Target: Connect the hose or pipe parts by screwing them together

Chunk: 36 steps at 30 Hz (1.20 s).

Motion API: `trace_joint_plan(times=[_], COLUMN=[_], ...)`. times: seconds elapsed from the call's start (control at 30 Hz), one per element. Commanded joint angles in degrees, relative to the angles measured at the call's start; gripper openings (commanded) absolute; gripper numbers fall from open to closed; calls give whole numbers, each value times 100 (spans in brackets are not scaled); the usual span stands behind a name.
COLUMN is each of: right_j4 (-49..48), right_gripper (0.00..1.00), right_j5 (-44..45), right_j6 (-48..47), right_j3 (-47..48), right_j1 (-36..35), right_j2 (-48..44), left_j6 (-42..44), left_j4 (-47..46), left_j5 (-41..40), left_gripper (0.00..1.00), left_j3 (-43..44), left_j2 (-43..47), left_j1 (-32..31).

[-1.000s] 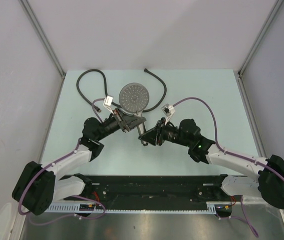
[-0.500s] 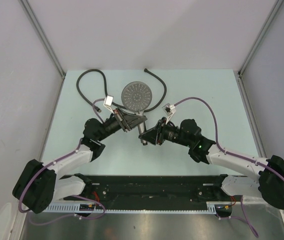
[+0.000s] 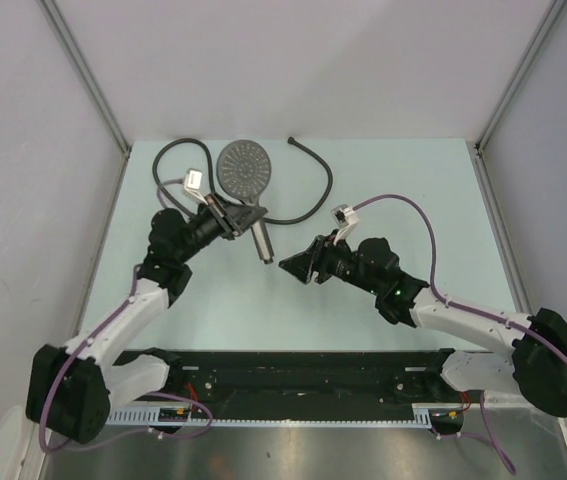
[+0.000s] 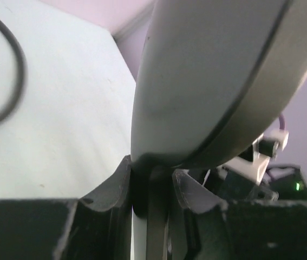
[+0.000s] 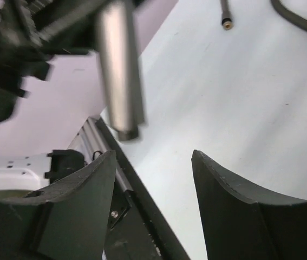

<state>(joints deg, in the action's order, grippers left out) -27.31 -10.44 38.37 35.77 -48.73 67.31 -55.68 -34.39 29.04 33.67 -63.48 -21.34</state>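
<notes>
The dark grey shower head [image 3: 241, 170] is up off the table, dotted face toward the camera, its handle [image 3: 261, 238] pointing down toward the near side. My left gripper [image 3: 235, 214] is shut on the handle just below the head; in the left wrist view the fingers [image 4: 115, 181] clamp the neck under the head's back [image 4: 213, 81]. My right gripper [image 3: 290, 265] is open and holds nothing, just right of the handle's threaded end [image 5: 125, 131]. The hose [image 3: 323, 190] lies curled on the far table, one end [image 5: 227, 23] free.
The hose also loops at the far left [image 3: 168, 165] behind the left arm. Grey walls close in the pale table [image 3: 413, 180] on three sides. A black rail [image 3: 303, 375] runs along the near edge. Purple cables trail from both wrists.
The right gripper has opened and let go of the handle's end. The left arm has swung the shower head leftward and toward the far side, away from the right gripper.
</notes>
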Motion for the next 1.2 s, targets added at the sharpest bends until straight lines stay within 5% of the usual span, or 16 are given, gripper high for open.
trace_joint_plan(times=[0.0, 0.13, 0.33, 0.63, 0.83, 1.17], right_j4=[85, 471, 1648, 2404, 3908, 3918], right_gripper=[63, 62, 62, 66, 67, 63], right_j5=[682, 1008, 1035, 1878, 1747, 69], right_j6=[-303, -1040, -2412, -4089, -4619, -4276], right_j3=[158, 754, 2880, 4839, 6510, 6522], right_j1=[-5, 126, 478, 768, 988, 1533], right_j2=[282, 1115, 3172, 4982, 6204, 6409], left_j6=[1469, 1964, 2614, 3151, 3177, 3186], left_j4=[2319, 3394, 4246, 4915, 4968, 5074], left_j5=[-1160, -1497, -2366, -2886, -2886, -3211], left_gripper=[0, 0, 0, 0, 0, 0], left_j3=[1158, 1441, 1195, 1089, 1098, 1151], left_j2=[942, 1390, 2050, 2560, 2622, 2613], left_j1=[419, 859, 1001, 808, 684, 596])
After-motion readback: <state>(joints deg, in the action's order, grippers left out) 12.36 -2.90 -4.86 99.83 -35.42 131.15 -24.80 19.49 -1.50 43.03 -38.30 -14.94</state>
